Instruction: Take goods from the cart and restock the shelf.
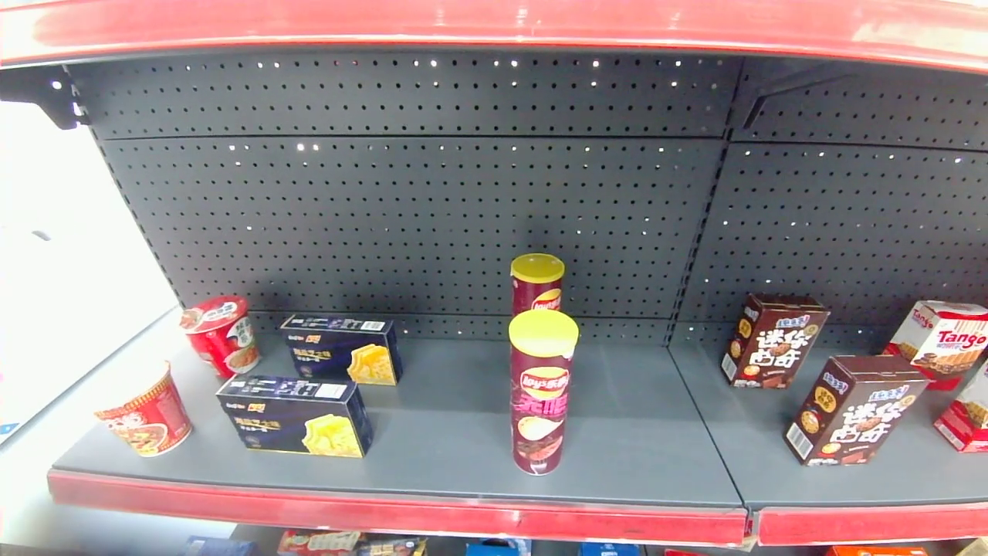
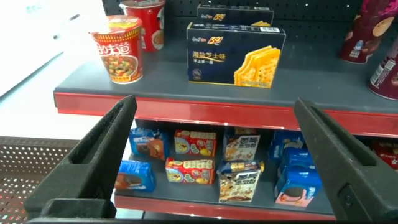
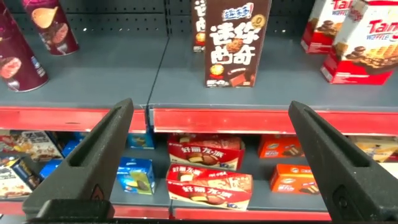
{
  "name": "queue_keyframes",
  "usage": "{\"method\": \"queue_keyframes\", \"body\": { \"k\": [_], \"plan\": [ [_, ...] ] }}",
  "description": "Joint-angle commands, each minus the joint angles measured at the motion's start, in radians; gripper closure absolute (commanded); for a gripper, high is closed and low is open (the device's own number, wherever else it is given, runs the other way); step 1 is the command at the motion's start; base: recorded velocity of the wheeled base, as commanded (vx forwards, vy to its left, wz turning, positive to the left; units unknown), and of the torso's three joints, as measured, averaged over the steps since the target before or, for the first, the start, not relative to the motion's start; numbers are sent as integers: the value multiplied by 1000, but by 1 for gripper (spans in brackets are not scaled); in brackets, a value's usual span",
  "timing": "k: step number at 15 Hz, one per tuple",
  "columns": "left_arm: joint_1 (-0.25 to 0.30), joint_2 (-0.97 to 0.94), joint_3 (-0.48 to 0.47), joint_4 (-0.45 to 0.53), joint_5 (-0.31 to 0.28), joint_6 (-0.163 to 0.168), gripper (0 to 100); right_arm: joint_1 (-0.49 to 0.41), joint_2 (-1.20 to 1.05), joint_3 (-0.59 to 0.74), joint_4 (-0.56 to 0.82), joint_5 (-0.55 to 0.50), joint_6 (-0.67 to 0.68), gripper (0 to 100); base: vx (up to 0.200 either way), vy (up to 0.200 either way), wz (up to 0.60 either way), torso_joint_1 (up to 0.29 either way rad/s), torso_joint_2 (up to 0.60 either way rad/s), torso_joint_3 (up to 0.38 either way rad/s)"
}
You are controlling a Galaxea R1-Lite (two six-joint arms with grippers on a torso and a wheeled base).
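Observation:
Two maroon chip cans with yellow lids stand upright mid-shelf, one (image 1: pixel 543 390) near the front edge and one (image 1: pixel 537 283) behind it. My left gripper (image 2: pixel 217 155) is open and holds nothing, hanging in front of the shelf's red front edge (image 2: pixel 186 115) below a dark cracker box (image 2: pixel 235 55) and a red noodle cup (image 2: pixel 118 50). My right gripper (image 3: pixel 214 158) is open too, with nothing between its fingers, in front of a brown biscuit box (image 3: pixel 236 40), with the chip cans (image 3: pixel 22 59) off to one side.
The grey shelf (image 1: pixel 641 440) also holds two noodle cups (image 1: pixel 222 333), two dark cracker boxes (image 1: pixel 297 415), two brown boxes (image 1: pixel 849 421) and red-white wafer boxes (image 1: pixel 942 340). A lower shelf (image 3: pixel 205 174) is packed with snack boxes. A red shelf (image 1: pixel 494 23) overhangs above.

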Motion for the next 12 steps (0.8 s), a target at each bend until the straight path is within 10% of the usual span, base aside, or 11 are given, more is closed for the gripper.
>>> {"method": "queue_keyframes", "body": {
  "k": [1, 12],
  "plan": [
    [0, 1, -1, 0, 0, 2, 0, 0, 1, 0, 0, 0, 0, 0, 200, 0, 0, -2, 2, -7],
    [0, 1, -1, 0, 3, -2, 0, 0, 1, 0, 0, 0, 0, 0, 55, 0, 0, -2, 1, 2]
  ]
}}
